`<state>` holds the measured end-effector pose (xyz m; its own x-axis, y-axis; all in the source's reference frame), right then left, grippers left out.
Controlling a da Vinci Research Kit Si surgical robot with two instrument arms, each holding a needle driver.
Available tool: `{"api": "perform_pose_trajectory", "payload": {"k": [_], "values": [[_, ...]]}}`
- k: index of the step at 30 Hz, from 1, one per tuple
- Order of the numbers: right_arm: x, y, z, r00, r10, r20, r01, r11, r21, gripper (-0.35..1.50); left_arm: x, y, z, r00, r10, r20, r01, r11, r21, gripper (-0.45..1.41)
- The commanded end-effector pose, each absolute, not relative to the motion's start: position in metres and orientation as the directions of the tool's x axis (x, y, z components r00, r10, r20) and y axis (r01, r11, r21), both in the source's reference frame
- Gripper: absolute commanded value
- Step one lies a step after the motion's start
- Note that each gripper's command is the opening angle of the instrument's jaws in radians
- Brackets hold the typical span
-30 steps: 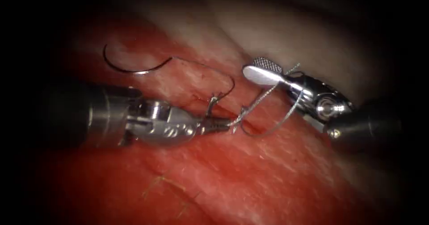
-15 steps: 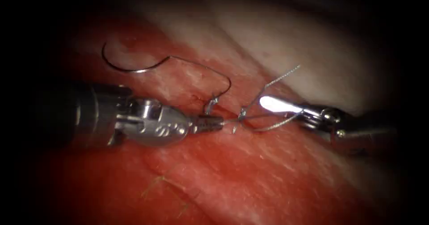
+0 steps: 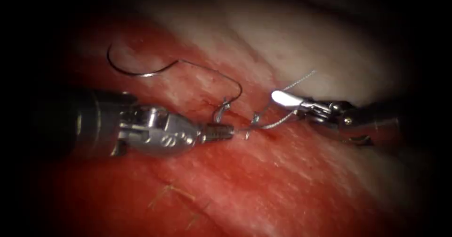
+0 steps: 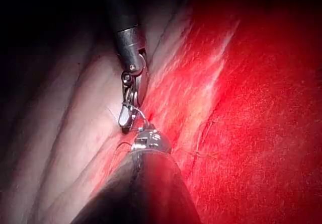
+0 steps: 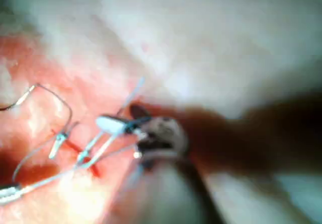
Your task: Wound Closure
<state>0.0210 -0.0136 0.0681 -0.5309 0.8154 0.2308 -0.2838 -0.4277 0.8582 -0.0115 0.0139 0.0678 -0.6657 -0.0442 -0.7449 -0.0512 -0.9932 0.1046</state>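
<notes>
The curved needle [image 3: 136, 72] lies loose on the tissue [image 3: 263, 190], left of the cut [image 3: 238, 119], held by neither tool. Its thread [image 3: 226, 77] arcs over to a stitch at the cut. My left tool [image 3: 227, 132] lies low on the left, jaws shut on the thread just beside the stitch. From the right comes my right tool [image 3: 281, 97], with a strand of thread [image 3: 282, 119] looped around it; whether it pinches the thread I cannot tell. A frayed thread end [image 3: 306, 74] sticks up beyond it. The left wrist view has the right tool [image 4: 128, 110] tip-to-tip with the left tool [image 4: 146, 139].
Pale fatty tissue [image 3: 329, 44] rises behind the right tool. Red fluid wets the tissue [image 3: 188, 185] in front of the cut. In the right wrist view the thread [image 5: 55, 95] arcs over the stitch, with the left tool's tip [image 5: 7, 193] holding a strand.
The right tool's jaws were open a second ago; whether they still are I cannot tell. It dipped, then came back up beside the cut. The loop around it has drawn smaller. The left tool drew slightly left.
</notes>
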Motion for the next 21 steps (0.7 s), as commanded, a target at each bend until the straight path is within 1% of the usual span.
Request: {"api": "perform_pose_trajectory", "payload": {"k": [1,5,6,7,8,10,11,12,15,19,21], "values": [[0.0223,-0.0137,0.0687,-0.529,0.815,0.234,-0.280,-0.428,0.859,1.11,-0.0119,0.0136,0.0683,-0.665,-0.044,-0.745,-0.050,-0.993,0.104,-0.45],[0.0230,-0.0130,0.0680,-0.516,0.832,0.203,-0.302,-0.398,0.866,0.93,-0.0115,0.0135,0.0682,-0.664,-0.046,-0.747,-0.047,-0.993,0.104,-0.45],[0.0230,-0.0128,0.0677,-0.512,0.838,0.189,-0.311,-0.387,0.868,0.91,-0.0114,0.0135,0.0682,-0.665,-0.047,-0.745,-0.048,-0.993,0.105,-0.45],[0.0230,-0.0125,0.0671,-0.519,0.840,0.160,-0.324,-0.366,0.873,0.86,-0.0112,0.0135,0.0682,-0.666,-0.047,-0.744,-0.048,-0.993,0.106,-0.45],[0.0230,-0.0125,0.0668,-0.520,0.839,0.162,-0.321,-0.367,0.873,0.76,-0.0111,0.0135,0.0682,-0.666,-0.047,-0.744,-0.047,-0.993,0.106,-0.45],[0.0231,-0.0126,0.0660,-0.512,0.848,0.139,-0.336,-0.346,0.876,0.29,-0.0109,0.0135,0.0683,-0.668,-0.047,-0.743,-0.048,-0.993,0.106,-0.45],[0.0233,-0.0128,0.0656,-0.495,0.866,0.079,-0.373,-0.294,0.880,-0.25,-0.0108,0.0137,0.0685,-0.669,-0.047,-0.741,-0.049,-0.993,0.107,-0.45],[0.0233,-0.0129,0.0652,-0.475,0.880,0.020,-0.410,-0.241,0.879,-0.35,-0.0106,0.0140,0.0687,-0.673,-0.045,-0.738,-0.051,-0.993,0.108,-0.45],[0.0229,-0.0129,0.0644,-0.475,0.879,-0.043,-0.446,-0.199,0.873,-0.35,-0.0103,0.0148,0.0689,-0.675,-0.042,-0.736,-0.053,-0.993,0.105,-0.45],[0.0225,-0.0132,0.0628,-0.439,0.883,-0.165,-0.479,-0.075,0.875,-0.35,-0.0094,0.0170,0.0692,-0.686,-0.028,-0.727,-0.063,-0.993,0.099,-0.45],[0.0226,-0.0135,0.0617,-0.401,0.891,-0.212,-0.490,-0.013,0.871,-0.35,-0.0090,0.0182,0.0696,-0.693,-0.021,-0.721,-0.067,-0.993,0.093,-0.45]]}}
